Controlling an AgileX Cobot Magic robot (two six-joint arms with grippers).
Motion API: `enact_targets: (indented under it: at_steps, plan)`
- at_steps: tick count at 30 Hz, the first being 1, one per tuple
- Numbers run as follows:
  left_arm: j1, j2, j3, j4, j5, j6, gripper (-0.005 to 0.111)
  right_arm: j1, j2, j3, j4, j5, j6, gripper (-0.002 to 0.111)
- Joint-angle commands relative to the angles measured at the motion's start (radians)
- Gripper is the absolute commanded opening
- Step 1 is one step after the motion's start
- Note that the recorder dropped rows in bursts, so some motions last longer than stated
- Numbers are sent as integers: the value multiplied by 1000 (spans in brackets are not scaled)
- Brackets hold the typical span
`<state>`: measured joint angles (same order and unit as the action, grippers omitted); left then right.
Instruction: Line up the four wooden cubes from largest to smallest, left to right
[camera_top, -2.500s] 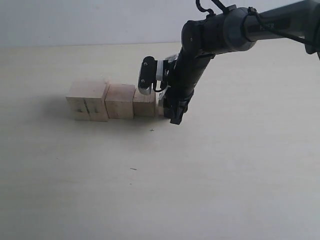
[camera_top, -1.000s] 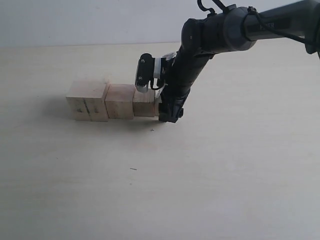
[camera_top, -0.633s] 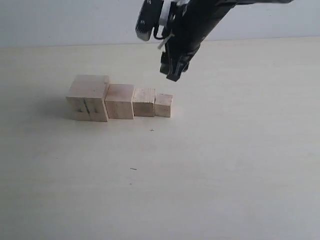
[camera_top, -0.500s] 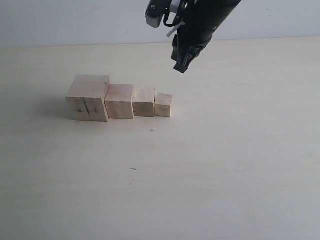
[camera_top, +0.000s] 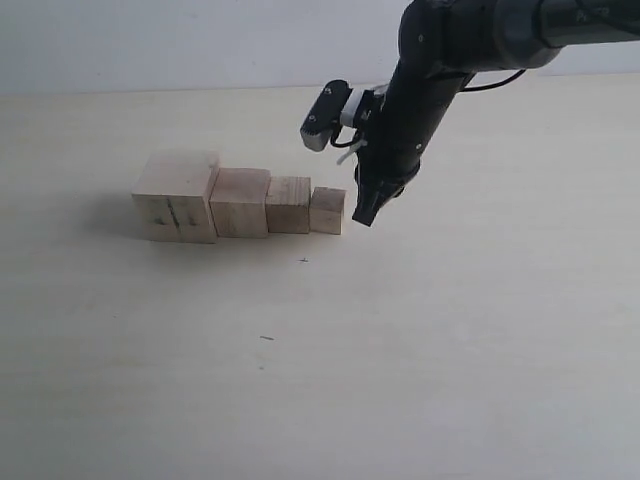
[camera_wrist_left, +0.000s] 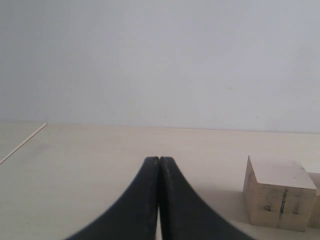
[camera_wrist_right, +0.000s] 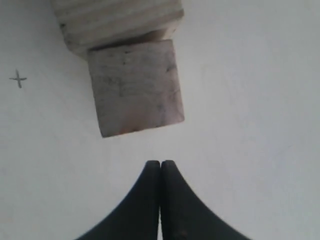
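Observation:
Four pale wooden cubes stand in a touching row on the table. The largest cube (camera_top: 177, 197), with a vertical seam and dark marks, is leftmost, followed by the second cube (camera_top: 240, 203), the third cube (camera_top: 288, 205) and the smallest cube (camera_top: 328, 211). My right gripper (camera_top: 362, 218) is shut and empty, its tip just right of the smallest cube (camera_wrist_right: 136, 88) and apart from it; the right wrist view shows the gripper (camera_wrist_right: 160, 163). My left gripper (camera_wrist_left: 159, 159) is shut and empty, high over the table, with the largest cube (camera_wrist_left: 278, 200) off to one side.
The pale table (camera_top: 420, 340) spreads wide around the row. A small dark cross mark (camera_top: 303, 260) lies on it in front of the cubes. A light wall (camera_top: 150, 40) backs the table. The right arm (camera_top: 440, 70) reaches in from the upper right.
My right gripper let go of the smallest cube at the row's right end, rose high, then came down again, shut, just right of that cube. The cubes stayed put.

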<state>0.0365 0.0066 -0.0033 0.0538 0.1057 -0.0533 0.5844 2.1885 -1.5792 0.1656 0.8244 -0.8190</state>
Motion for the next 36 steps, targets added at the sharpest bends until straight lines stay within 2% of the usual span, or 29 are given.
enact_targets:
  at_steps: [1,7,16,21,24,30,36]
  plan:
    - [2,-7,3,-10,-4,5,3,-3,26,3,41,-59,-5,0]
    - [2,-7,3,-10,-4,5,3,-3,41,3,183,-82,-124,0]
    - [2,-7,3,-10,-4,5,3,-3,44,3,123,-128,-120,0]
    - [2,-7,3,-10,-4,5,3,-3,-23,3,-192,-119,174,0]
    - [2,-7,3,-10,-4,5,3,-3,-119,3,-311,-103,322,0]
    - [2,-7,3,-10,-4,5,3,-3,-340,21,-326,-59,470,0]
    - [2,-7,3,-10,-4,5,3,-3,-559,164,-326,-140,551,0]
